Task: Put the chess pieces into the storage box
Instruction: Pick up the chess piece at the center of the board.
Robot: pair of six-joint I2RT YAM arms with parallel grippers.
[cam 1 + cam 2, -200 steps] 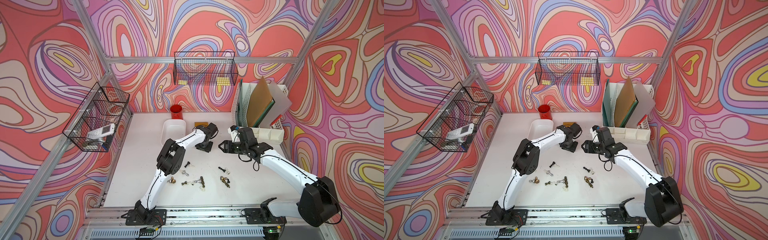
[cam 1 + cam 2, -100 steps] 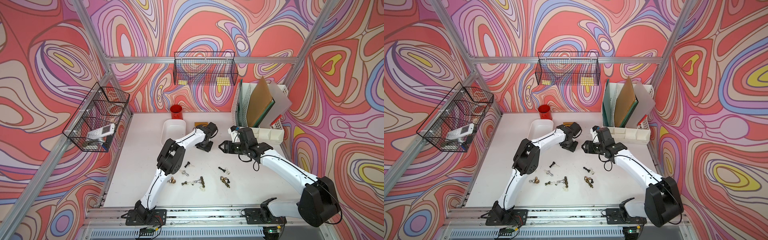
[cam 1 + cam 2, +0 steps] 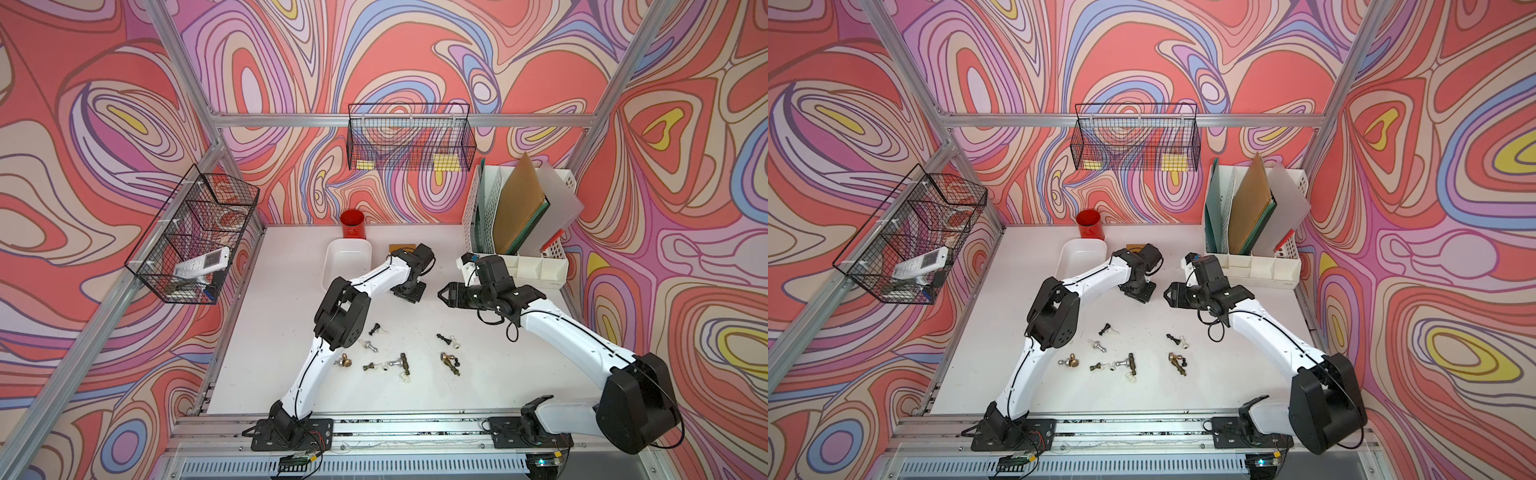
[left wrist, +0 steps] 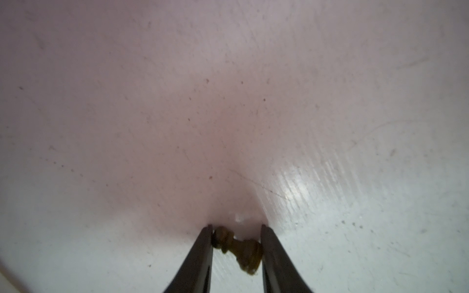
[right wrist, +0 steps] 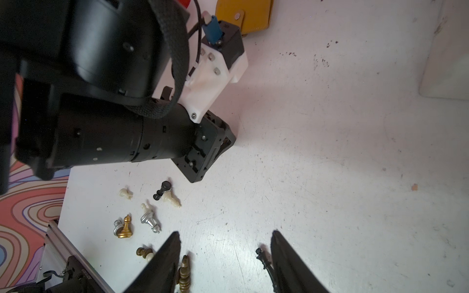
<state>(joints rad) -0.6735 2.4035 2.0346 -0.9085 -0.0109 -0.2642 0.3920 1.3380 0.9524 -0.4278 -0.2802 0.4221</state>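
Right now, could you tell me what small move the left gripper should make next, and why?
Probably close the left gripper firmly on the small brass-gold chess piece before lifting. The piece lies on its side between the fingertips, seemingly touching both, but a firm grip isn't evident, and the shallow white plastic storage box shows no pieces.

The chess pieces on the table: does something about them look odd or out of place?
Yes. The chess pieces lie scattered over the near part of the table, most tipped on their sides, some touching each other. In the right wrist view one gold pawn stands upright among them.
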